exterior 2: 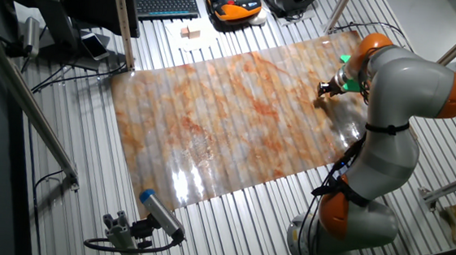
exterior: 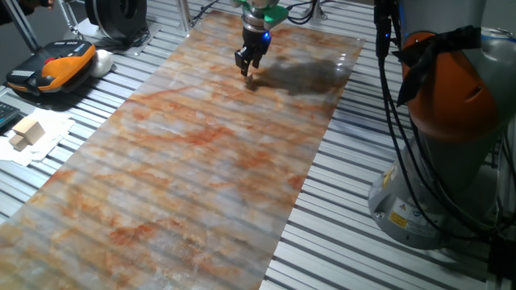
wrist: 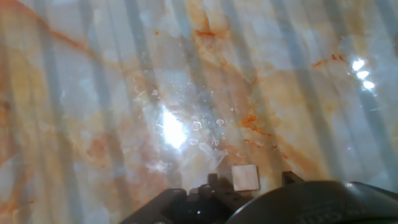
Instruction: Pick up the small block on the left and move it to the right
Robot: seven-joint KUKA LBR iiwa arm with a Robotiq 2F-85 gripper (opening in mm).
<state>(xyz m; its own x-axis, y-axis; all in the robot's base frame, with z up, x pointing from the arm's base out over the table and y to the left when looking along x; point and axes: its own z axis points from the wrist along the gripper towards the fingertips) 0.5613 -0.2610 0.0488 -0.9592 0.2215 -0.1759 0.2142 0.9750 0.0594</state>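
Seemingly the reach is done and the grasp is in hand: the pincer [exterior: 249, 71] hangs spread just above the small block [wrist: 245, 178] (far end of the marbled desk [exterior: 201, 177]); next, lower and pinch

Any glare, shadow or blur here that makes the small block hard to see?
Hand view: a bright glare patch on the mat, soft focus overall, yet the block shows clearly near the bottom edge. One fixed view: the arm's shadow falls on the mat right of the gripper; the block is a speck at its fingertips. Other fixed view: glare on the mat's near edge; the block is too small to make out.
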